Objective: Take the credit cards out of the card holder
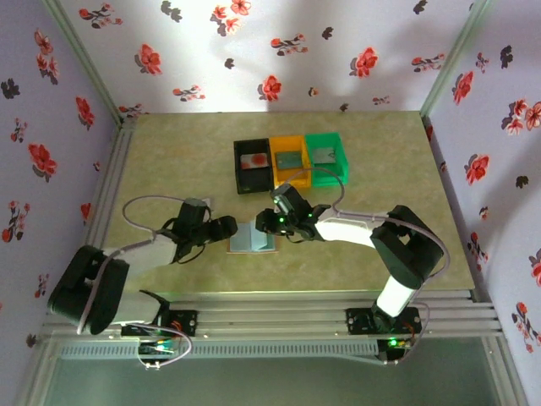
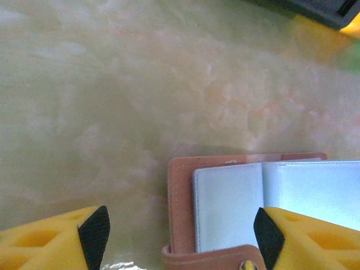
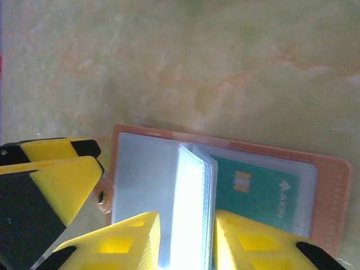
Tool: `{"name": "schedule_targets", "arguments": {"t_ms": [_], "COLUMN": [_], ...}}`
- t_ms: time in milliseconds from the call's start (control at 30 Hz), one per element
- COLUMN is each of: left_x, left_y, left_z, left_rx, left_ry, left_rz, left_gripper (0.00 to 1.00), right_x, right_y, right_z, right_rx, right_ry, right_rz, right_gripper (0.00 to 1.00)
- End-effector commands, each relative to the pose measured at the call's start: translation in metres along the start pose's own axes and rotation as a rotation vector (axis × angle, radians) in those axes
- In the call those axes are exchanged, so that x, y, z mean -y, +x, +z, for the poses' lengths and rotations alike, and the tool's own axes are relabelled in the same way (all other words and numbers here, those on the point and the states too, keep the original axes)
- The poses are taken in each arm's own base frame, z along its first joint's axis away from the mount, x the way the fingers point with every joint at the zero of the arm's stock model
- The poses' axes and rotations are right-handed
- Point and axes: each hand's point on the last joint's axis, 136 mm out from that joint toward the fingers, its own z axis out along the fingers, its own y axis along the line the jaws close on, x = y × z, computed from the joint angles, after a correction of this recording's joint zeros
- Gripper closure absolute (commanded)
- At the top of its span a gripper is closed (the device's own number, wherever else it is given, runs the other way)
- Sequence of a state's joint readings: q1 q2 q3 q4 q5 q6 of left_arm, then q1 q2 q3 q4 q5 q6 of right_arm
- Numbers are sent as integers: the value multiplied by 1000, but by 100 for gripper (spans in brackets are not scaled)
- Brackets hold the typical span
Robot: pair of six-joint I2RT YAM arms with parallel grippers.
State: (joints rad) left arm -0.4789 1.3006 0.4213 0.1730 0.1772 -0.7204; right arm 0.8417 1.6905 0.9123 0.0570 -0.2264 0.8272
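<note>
The card holder (image 1: 252, 239) lies open on the table between both arms, pinkish-tan with pale blue-grey inner panels (image 2: 225, 208). Its clear sleeves (image 3: 194, 208) stand upright in the middle, and my right gripper (image 3: 185, 225) is part open around that stack, one yellow finger on each side. A teal credit card (image 3: 259, 191) sits in the right-hand panel's sleeve. My left gripper (image 2: 181, 230) is open and straddles the holder's left edge by the snap tab; one finger is over bare table, the other over the left panel. From above, the left gripper (image 1: 230, 230) and right gripper (image 1: 272, 222) meet at the holder.
Behind the holder stand a black bin (image 1: 252, 165), an orange bin (image 1: 289, 158) and a green bin (image 1: 325, 154) in a row, each with a flat card-like item inside. Flowered walls enclose the table on three sides.
</note>
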Motion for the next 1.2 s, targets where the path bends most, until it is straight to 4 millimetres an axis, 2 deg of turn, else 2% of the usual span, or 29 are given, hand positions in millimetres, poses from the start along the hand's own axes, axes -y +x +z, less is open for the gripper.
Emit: {"name": "schedule_targets", "arguments": {"t_ms": [0,267,533,867,1167], "left_x": [12,7,6,8,15], "left_y": [-17,-37,-45,-49,-43], "left_z": [-11,-43,-65,-80,-82], "left_rx": [84,159,183,186,125], "left_ry": [74,21,-11,-44,-32], "left_rz": [-49,-64,-70,-44,-43], "left_gripper": [27,27,27,27,27], "right_x": [-35,-55,-59,-63,-55], "right_y": [-5,1,6,9,6], "right_z": [-3,2,9,14,1], "right_rx": [7,-8,-28,-52,-42], "right_ry": [-99,-135,-164,-188,-149], "right_rz": [-6,-28,-13,-5,-56], "right_gripper": [70,69,69,69,68]}}
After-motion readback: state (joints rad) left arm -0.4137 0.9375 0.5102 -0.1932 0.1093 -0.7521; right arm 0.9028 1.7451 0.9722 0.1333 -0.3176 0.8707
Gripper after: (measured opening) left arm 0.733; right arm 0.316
